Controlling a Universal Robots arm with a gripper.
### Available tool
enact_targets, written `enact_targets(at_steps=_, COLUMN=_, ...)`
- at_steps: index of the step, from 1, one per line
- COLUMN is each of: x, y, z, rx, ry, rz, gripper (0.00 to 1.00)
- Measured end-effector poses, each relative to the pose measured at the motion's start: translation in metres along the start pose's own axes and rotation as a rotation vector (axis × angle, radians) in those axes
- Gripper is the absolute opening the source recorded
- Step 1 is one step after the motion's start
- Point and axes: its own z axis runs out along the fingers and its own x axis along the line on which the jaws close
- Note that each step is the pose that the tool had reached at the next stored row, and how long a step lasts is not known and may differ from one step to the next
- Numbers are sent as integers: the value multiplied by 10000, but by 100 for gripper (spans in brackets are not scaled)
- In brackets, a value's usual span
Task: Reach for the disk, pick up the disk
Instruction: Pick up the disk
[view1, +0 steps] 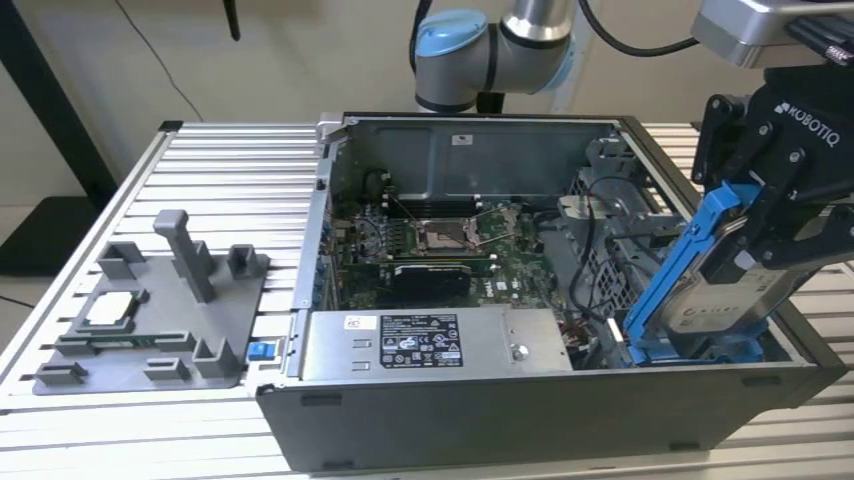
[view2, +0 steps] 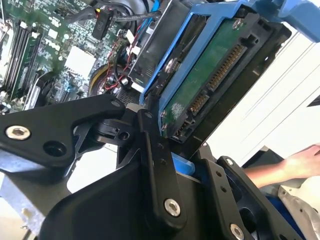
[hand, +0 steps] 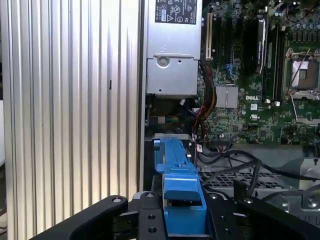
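The disk (view1: 717, 296) is a silver-grey drive in a bright blue frame. It stands tilted, its upper end raised above the open computer case's corner at the exterior view's right. My gripper (view1: 750, 262) is shut on it from above, black fingers clamping both faces. In the second wrist view the disk (view2: 210, 75) shows its green circuit-board underside and connector, with my gripper (view2: 177, 150) closed at its lower edge. In the first wrist view the disk's blue frame edge (hand: 175, 170) runs straight out from between my gripper's (hand: 182, 212) fingers.
The open computer case (view1: 534, 420) holds a motherboard (view1: 441, 240), a grey power supply box (view1: 427, 345) and cables. A grey fixture (view1: 154, 320) with a small chip lies on the slatted table at the exterior view's left. A person's hand (view2: 295, 167) is near the case.
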Motion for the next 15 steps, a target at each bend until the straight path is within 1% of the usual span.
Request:
enact_targets(at_steps=7, x=-1, y=2, z=1, rx=0, ry=-1, rz=0, gripper=0)
enact_targets(at_steps=11, x=-4, y=20, z=0, rx=0, ry=1, rz=-2, gripper=0)
enact_targets(at_steps=13, x=-6, y=30, z=1, rx=-3, ry=1, rz=-99, gripper=0)
enact_targets(at_steps=15, x=-6, y=34, z=1, rx=-10, ry=3, rz=-320, gripper=0)
